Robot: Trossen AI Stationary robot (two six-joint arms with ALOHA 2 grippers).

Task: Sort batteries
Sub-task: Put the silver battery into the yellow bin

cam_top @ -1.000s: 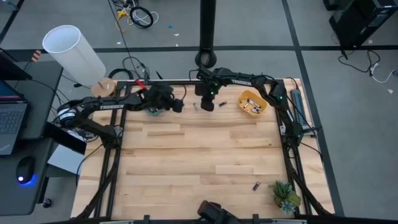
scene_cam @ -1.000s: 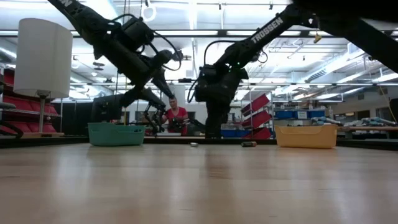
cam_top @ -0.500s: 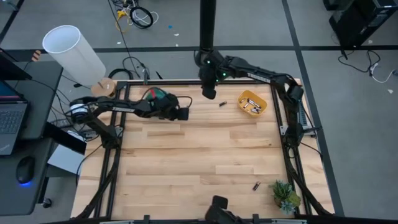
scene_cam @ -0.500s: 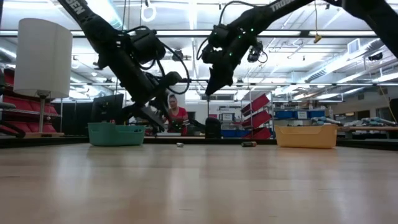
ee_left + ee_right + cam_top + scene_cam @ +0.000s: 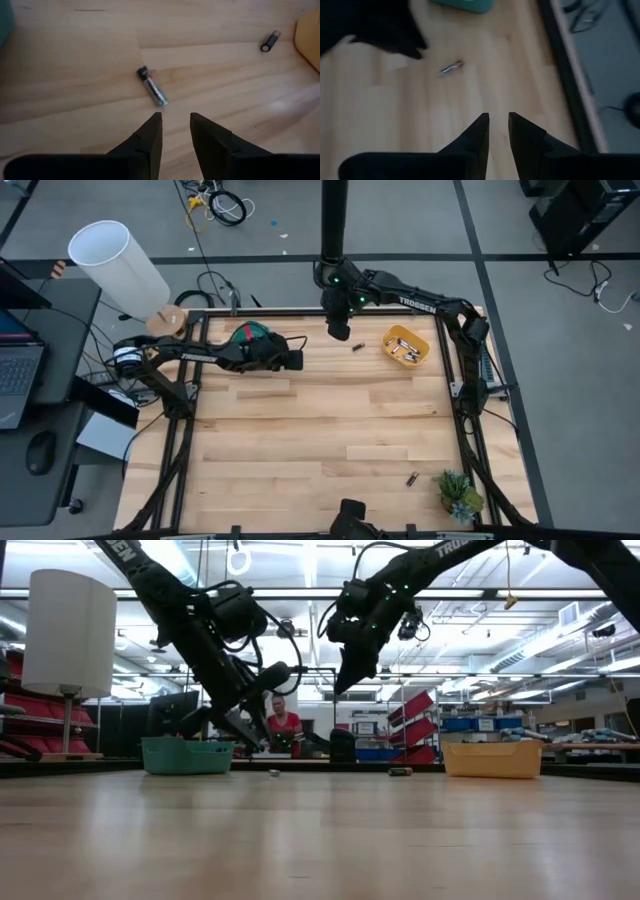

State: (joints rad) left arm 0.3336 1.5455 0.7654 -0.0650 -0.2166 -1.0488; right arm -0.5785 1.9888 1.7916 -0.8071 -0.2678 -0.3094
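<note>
Battery sorting is under way on the wooden bench [image 5: 320,430]. The left claw [image 5: 175,125] is held low over the far part of the bench, just beside the teal bin [image 5: 247,335], and its two dark fingers are seen parted by a narrow gap with nothing between them. A silvery battery [image 5: 151,86] lies flat on the wood just ahead of those fingertips, apart from them and slanted to the line of the gap.

The right claw [image 5: 497,127] is raised above the far edge of the bench, between the two bins; its fingers also stand a little apart and empty. A second, dark battery [image 5: 356,347] lies near the orange bin [image 5: 405,346], in which several batteries are already gathered. One more battery [image 5: 412,478] rests well apart from the rest, near the small green plant [image 5: 458,494] at the near right corner.

The step in hand appears to be the approach for a pick: the silvery battery is being lined up by the left claw. For the next move, a descent onto the battery is likely needed, with the wrist turned so that the fingers close across its narrow body rather than along its length. Because the cylinder can roll, a centred, gentle closure is called for before it is carried to a bin.
</note>
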